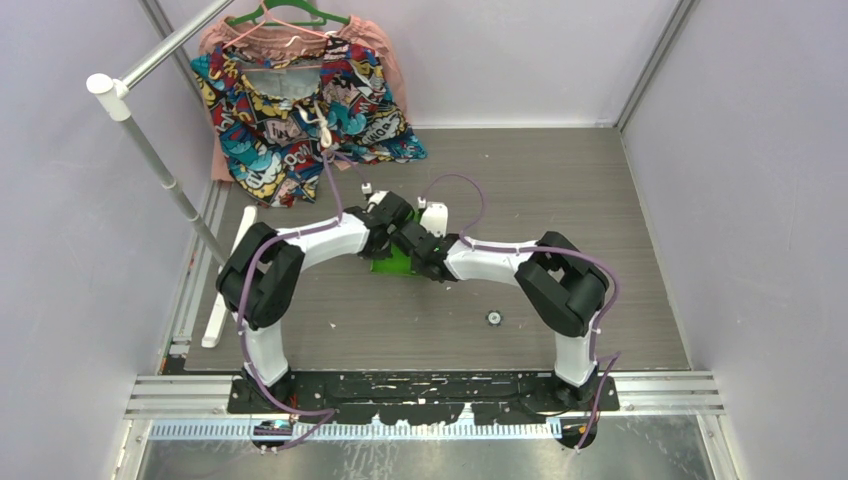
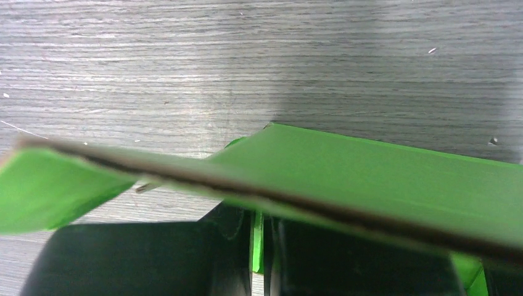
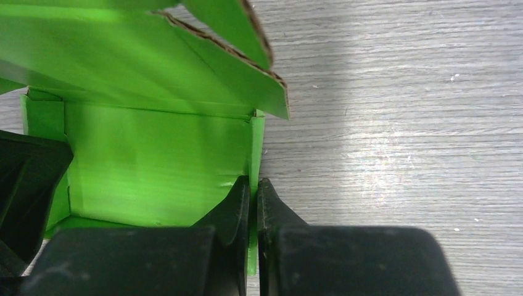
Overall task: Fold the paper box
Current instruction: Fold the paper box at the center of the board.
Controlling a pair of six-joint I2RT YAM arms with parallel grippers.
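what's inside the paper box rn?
Right wrist view: paper box floor is bare green, nothing on it. The right gripper pinches one wall. Upper flaps cover the far edge.

Left wrist view: paper box edge blurred, runs off both sides; left gripper fingers cut by bottom edge; right wrist view: box cut off at top and left, right gripper fingers cut at bottom; overhead: both grippers cover most of the box, only a green sliver shows; small round thing too small to identify.
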